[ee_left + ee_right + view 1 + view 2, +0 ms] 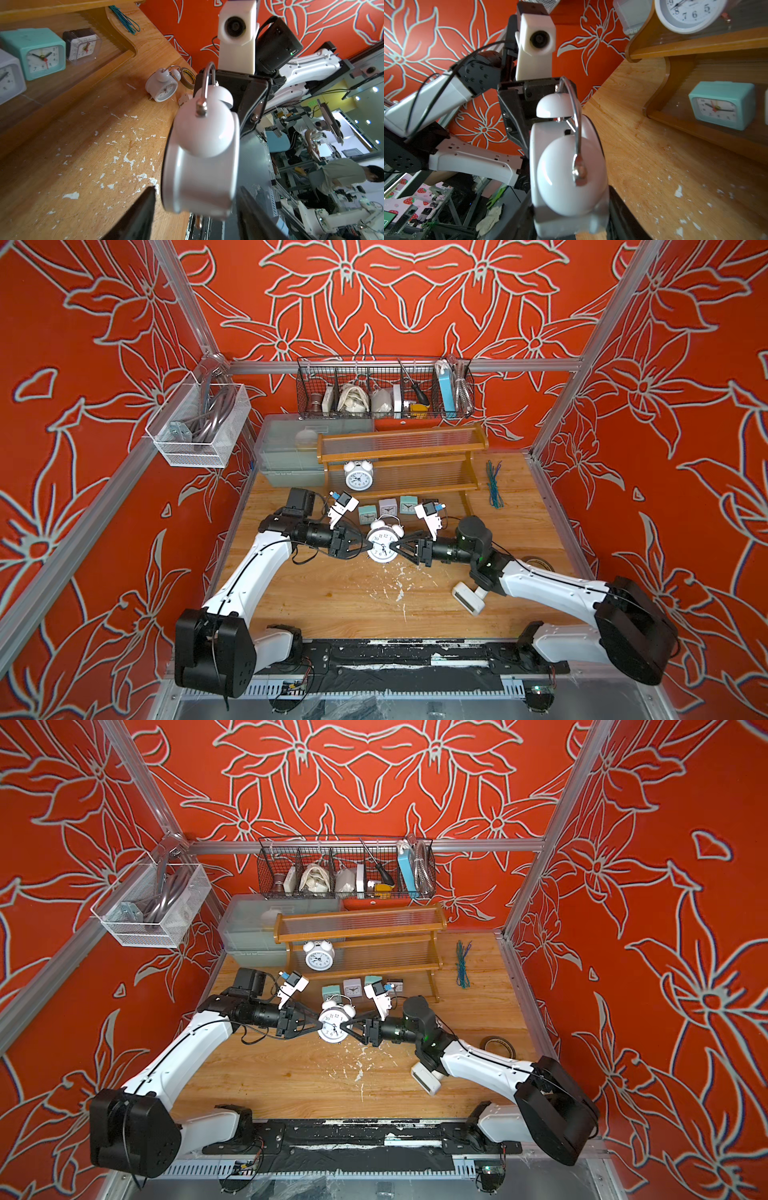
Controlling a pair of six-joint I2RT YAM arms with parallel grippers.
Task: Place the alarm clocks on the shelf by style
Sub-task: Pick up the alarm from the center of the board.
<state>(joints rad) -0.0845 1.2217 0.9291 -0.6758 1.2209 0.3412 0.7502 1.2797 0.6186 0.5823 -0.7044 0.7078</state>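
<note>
Hour numerals 10, 11, 12 on centre twin-bell clock (380, 536), 5, 6, 7 on shelf clock (689, 15)

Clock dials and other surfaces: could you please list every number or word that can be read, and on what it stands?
"10 11 12 1": dial of the held twin-bell clock.
"8 7 6 5": dial of the shelved twin-bell clock.
"2 3 4": dial of the teal square clock.
Tape roll print: too blurred to read.

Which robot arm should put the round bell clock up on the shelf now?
Probably right: the right gripper is shut on the bell clock, while the left gripper stands open around it.
</note>
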